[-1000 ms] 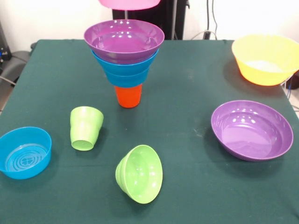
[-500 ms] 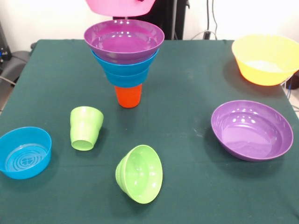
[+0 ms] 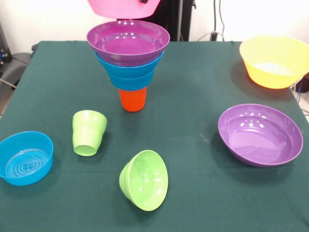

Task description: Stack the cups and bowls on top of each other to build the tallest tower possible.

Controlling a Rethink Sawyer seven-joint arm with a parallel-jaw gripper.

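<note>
The tower stands at the back left: an orange cup (image 3: 132, 99) as base, two blue bowls (image 3: 128, 75) nested on it, and a wide purple bowl (image 3: 128, 41) on top. A large pink bowl (image 3: 120, 7) hangs in the air just above the purple bowl, apart from it, cut off by the top edge. Only a dark tip of my gripper (image 3: 143, 1) shows at the pink bowl's rim, holding it. The lime green cup (image 3: 88, 132) lies tilted, base toward the camera. A small lime green bowl (image 3: 144, 180) lies on its side.
A blue bowl (image 3: 25, 158) sits upright at the near left edge. A second purple bowl (image 3: 259, 134) sits at the right. A yellow-orange bowl (image 3: 274, 60) stands at the back right corner. The green tablecloth (image 3: 193, 96) covers the table.
The pink bowl has come down toward the tower and shifted a little left. It has barely moved in the last half second. Nothing else moved.
</note>
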